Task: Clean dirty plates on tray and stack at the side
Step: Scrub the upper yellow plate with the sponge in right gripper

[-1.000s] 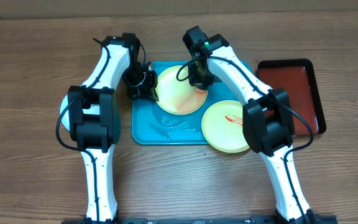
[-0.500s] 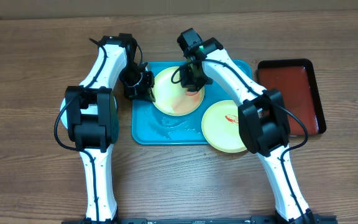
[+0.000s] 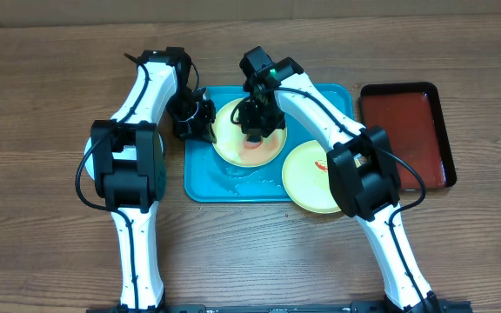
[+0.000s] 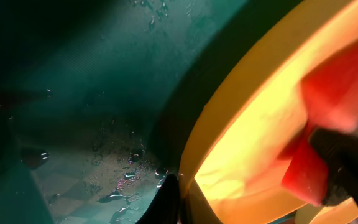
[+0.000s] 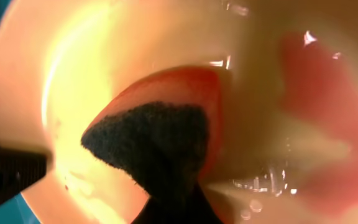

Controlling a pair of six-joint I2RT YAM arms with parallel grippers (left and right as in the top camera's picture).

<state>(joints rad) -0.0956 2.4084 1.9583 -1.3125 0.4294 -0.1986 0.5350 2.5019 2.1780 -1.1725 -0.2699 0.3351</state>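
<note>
L gripper [image 3: 200, 122] clenched; looks pinched on L rim of yellow-green plate [image 3: 229, 146], steadying it. In L wrist view both fingertips show, right at the rim, but grip is judged, not certain. R gripper [image 3: 255, 126] clamped on sponge [image 5: 166, 124] (red body, dark scour face), which is pressed down onto the plate's well. Plate sits in upper half of turquoise tray [image 3: 233, 187], tray floor wet w/ droplets [image 4: 123, 174]. Second yellow-green plate [image 3: 307, 187] lies at tray's lower-R corner, overhanging the rim, w/ red smear [image 3: 323, 165] uncleaned. Pale arc [image 3: 85, 161] beside L arm's elbow is poss. the third plate, mostly hidden. Dark red tray [image 3: 407, 130] far R on table [image 3: 42, 87], not involved. Handling est.: plates are thin plastic, so light and stiff enough but will skate on the wet tray under scrub force; needs a counter-hold. Wet, saucy surface = slippery. Not fragile. Best hold: pinch raised rim at the edge, fingers above and below, opposite the scrub side. For lifting to the stack, same rim pinch, kept level, since the light plate may swing or slip from wet pads.
</note>
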